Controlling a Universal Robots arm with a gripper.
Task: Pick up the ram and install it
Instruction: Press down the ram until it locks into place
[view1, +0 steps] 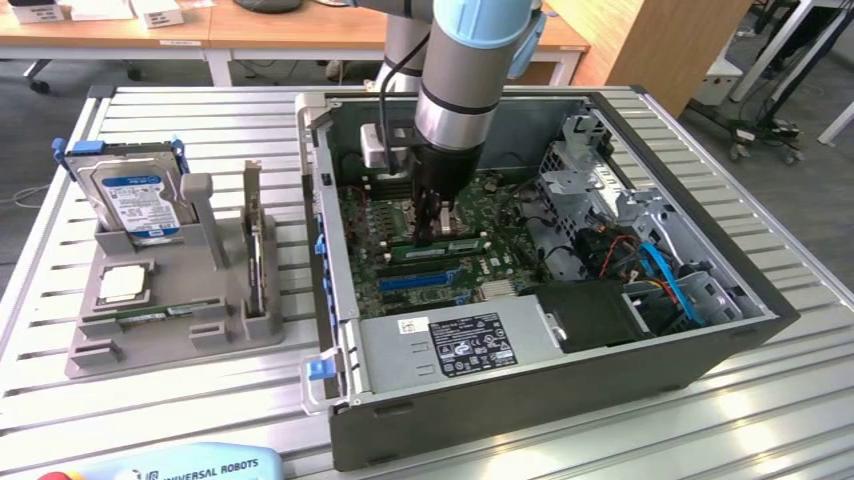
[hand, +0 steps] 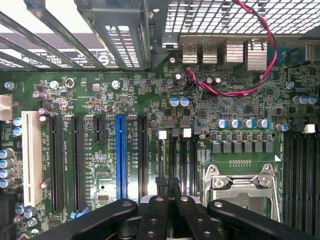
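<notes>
End effector: black two-finger end effector (view1: 430, 225) (hand: 167, 181) on the silver-and-blue arm, reaching straight down into the open dark-grey computer case (view1: 747, 300)
End effector state: narrow, black fingers (hand: 159, 210) pressed together at the tips; cannot tell if anything is pinched between them
End effector position: tips just over the black memory slots (hand: 190, 155) on the green motherboard (hand: 240, 100), between the long blue expansion slot (hand: 120, 155) and the silver processor socket (hand: 240, 185)
Ram: long thin green circuit-board stick (view1: 434, 247) with a pale patch, directly under the end effector in the exterior view, lying along the memory-slot area; seated or touching the fingers, cannot tell
Second stick: another green board with a pale label (view1: 160, 315), flat in a groove of the grey plastic holder (view1: 160, 350), well apart from the case
Holder contents: silver hard drive with blue-white label (view1: 134, 195) standing upright at the back; small square silver chip (view1: 123, 283) lying just in front of it
Wiring: red-and-black twisted wire (hand: 265, 60) looping over the motherboard near the rear ports
Case position: on the slatted metal desk (view1: 200, 400), lying on its side, to the exterior view's right of the holder
</notes>
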